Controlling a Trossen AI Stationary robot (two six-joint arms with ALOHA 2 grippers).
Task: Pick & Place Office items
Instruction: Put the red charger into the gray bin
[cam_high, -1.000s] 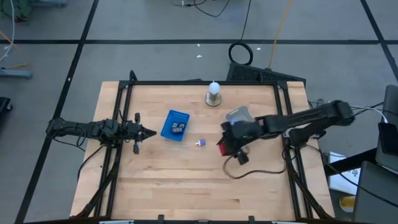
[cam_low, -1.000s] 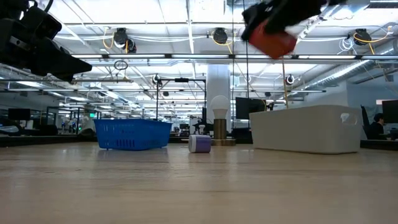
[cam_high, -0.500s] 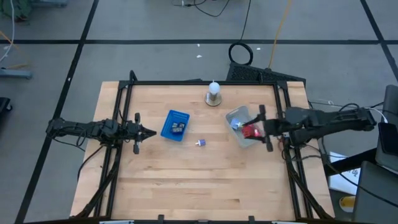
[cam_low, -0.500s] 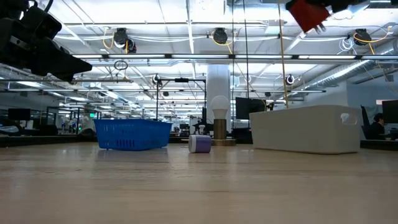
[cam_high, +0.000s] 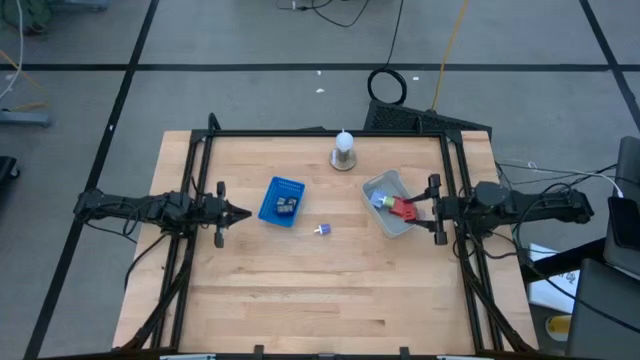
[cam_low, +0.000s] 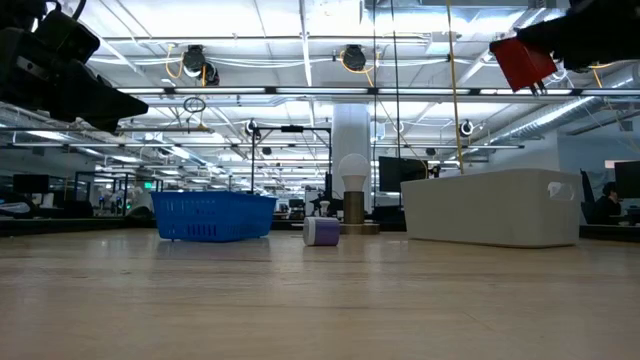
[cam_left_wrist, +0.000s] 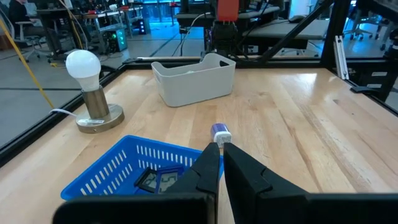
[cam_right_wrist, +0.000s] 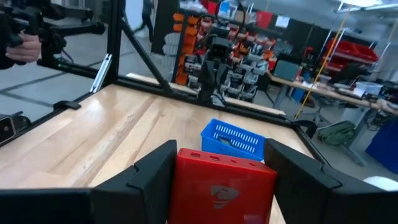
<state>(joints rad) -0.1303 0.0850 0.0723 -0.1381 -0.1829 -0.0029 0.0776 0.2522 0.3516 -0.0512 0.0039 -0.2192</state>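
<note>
Right claw (cam_high: 416, 208) grips a red block (cam_high: 403, 209) over the grey tray (cam_high: 378, 183), centre right. Left claw (cam_high: 240, 212) closed, idle. Purple-white bit (cam_high: 322, 230) remains on the worktop (cam_high: 300, 290).

- A red block (cam_high: 403, 210), squarish, is held in the air above the grey tray (cam_high: 384, 187), high over the table.
- A small purple-white piece (cam_high: 322, 230) lies alone on the wood, between the blue basket (cam_high: 271, 210) and the tray.
- Some dark rectangular items (cam_high: 288, 206) lie inside the basket.
- A blue item (cam_high: 379, 200) lies in the tray.
</note>
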